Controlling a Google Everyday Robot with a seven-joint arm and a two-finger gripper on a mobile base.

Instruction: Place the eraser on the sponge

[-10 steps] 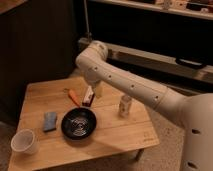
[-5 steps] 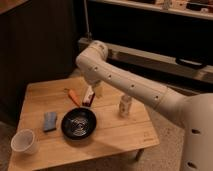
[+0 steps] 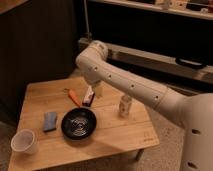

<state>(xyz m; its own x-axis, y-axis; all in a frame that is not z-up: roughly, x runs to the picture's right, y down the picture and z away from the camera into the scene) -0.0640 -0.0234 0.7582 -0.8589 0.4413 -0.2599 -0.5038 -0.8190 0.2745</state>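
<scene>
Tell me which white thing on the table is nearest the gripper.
The eraser, right at the gripper beside the orange carrot; the small bottle stands further off, the white cup furthest.

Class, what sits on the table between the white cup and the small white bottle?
The black bowl sits there, as the camera view shows. The tool is at the eraser, beyond the bowl.

One view only. Set high and close by the robot's body [image 3: 197,135], which fills the lower right. Faces forward and down along the white arm [image 3: 125,82] onto the wooden table [image 3: 125,135] at mid range. Nearly the whole top is in frame. Pincer [image 3: 95,90] sits over the table's far middle, just beside the eraser [image 3: 88,96].
</scene>
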